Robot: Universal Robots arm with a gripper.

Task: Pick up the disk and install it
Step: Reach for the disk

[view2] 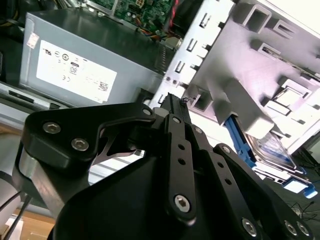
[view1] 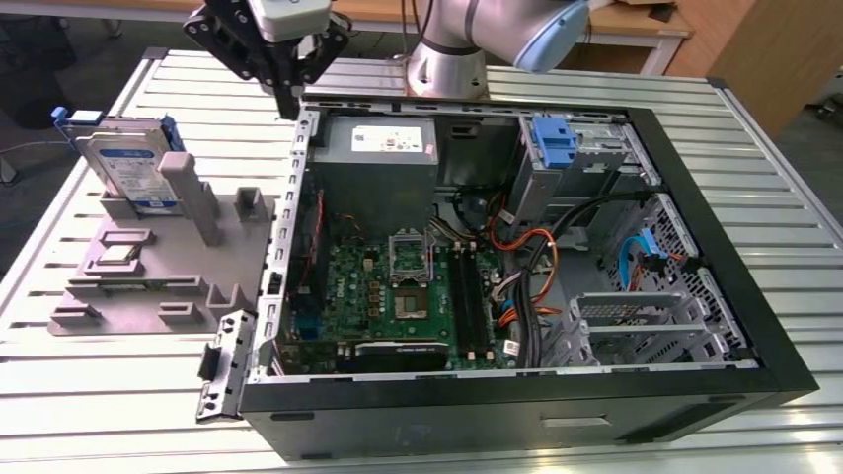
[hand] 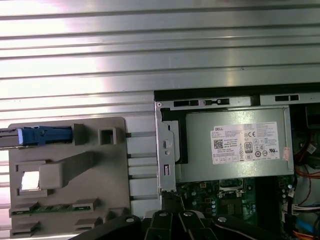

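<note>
Gripper: jaws closed together, nothing between them; the second wrist view shows the two fingers meeting at the tip. It hangs tip-down over the case rim, at the corner by the power supply, which lies just beyond the tip on the case side. Cannot tell whether the tip touches the rim or clears it.

On the gripper's other side, off the case: grey fixture on the slatted table. Disk stands on edge in the fixture at its far end, apart from the gripper, blue carrier around it, label face showing. Untouched.

Farther, inside the case: bare blue bracket past the power supply; empty metal cage at the far corner.

Step, as judged: approach for the pick; disk not yet grasped, install not begun. A pick calls for opened jaws, a shift away from the case to above the disk, and jaws squared to its thin upper edge, clear of the fixture posts.

Hard to make out: the disk's lower edge sits hidden in its slot. In the first wrist view it is edge-on and cut off at the frame. The receiving bay cannot be identified.
</note>
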